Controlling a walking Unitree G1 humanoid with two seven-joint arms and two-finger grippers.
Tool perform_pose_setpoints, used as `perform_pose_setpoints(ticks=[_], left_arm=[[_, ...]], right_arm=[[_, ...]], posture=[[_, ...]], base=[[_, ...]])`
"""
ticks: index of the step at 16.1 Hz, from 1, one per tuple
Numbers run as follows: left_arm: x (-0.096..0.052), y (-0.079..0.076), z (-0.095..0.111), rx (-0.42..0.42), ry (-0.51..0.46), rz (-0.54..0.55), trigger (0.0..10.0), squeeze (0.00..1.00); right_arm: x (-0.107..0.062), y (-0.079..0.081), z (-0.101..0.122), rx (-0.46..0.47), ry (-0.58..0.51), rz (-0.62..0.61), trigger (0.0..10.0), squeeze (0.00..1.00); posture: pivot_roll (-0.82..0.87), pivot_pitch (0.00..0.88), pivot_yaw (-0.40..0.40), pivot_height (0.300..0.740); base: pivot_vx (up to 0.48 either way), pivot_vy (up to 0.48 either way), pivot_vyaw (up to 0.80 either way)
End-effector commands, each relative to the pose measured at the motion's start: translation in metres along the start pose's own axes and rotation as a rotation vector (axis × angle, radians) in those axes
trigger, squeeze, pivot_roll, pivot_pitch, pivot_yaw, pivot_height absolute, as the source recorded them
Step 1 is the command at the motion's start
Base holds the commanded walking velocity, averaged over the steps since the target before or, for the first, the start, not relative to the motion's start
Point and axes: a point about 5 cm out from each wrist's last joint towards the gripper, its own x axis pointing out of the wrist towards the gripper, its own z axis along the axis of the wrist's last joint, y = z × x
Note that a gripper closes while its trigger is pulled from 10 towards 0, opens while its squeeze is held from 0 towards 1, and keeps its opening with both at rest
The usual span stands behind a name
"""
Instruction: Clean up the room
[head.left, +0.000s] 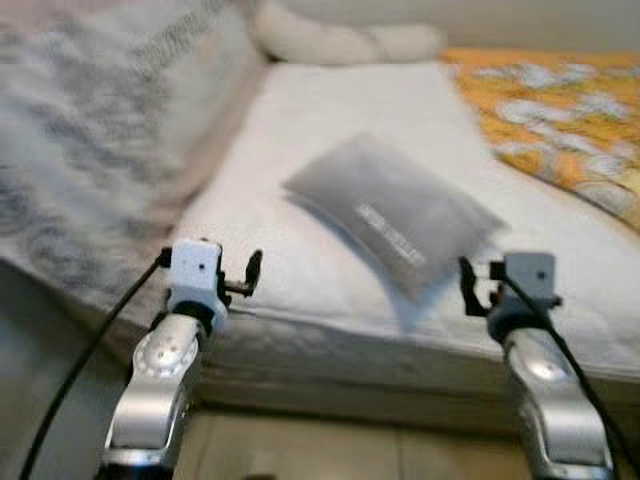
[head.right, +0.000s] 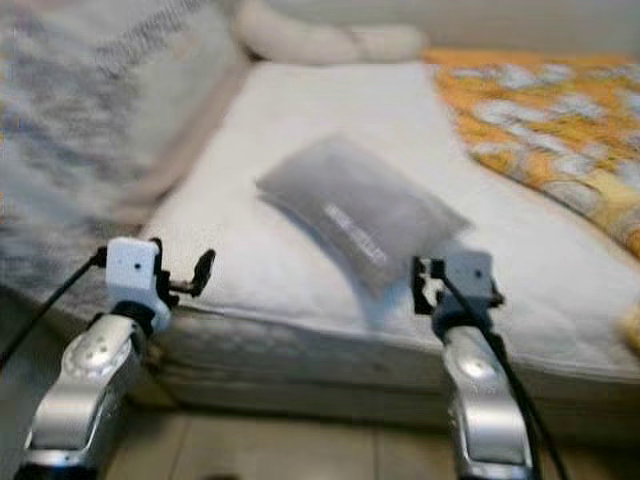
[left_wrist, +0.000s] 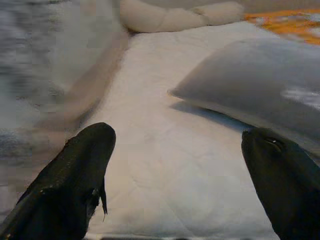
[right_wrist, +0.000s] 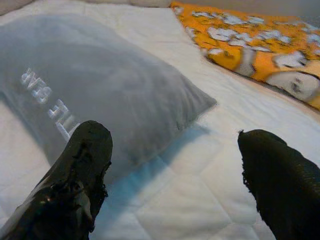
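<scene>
On the quilted white mattress (head.left: 330, 120), near its front edge: soft grey pillow (head.left: 395, 215) | right wrist view alone shows its white embroidered lettering sharply | orange patterned blanket (head.left: 560, 110) along right edge | left gripper (left_wrist: 175, 165), right gripper (right_wrist: 175, 165): fingers spread wide, holding nothing, hovering over front edge

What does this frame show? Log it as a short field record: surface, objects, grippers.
surface: white mattress
main object: grey pillow lying flat on the mattress, white lettering on it
right side: orange patterned blanket
left side: grey-patterned blanket
far end: cream bolster
left gripper: open, above the mattress edge
right gripper: open, at the pillow's near corner
</scene>
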Motion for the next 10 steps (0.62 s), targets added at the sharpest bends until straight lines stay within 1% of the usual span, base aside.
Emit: perform_pose_setpoints(ticks=[1,10], left_arm=[[0.0,0.0058,0.0023,0.009,-0.007,0.013,10.0,0.0],[0.0002,0.0066,0.0021,0.009,-0.006,0.015,10.0,0.0]], right_arm=[[0.0015,0.0066,0.0042,0.004,-0.016,0.019,10.0,0.0],[0.0019,0.005,0.0028,-0.004,-0.014,0.018,10.0,0.0]], posture=[[0.07,0.0,0.013,0.74],[0.08,0.0,0.014,0.74]], base=[[0.326,0.0,0.0],[0.338,0.0,0.0]])
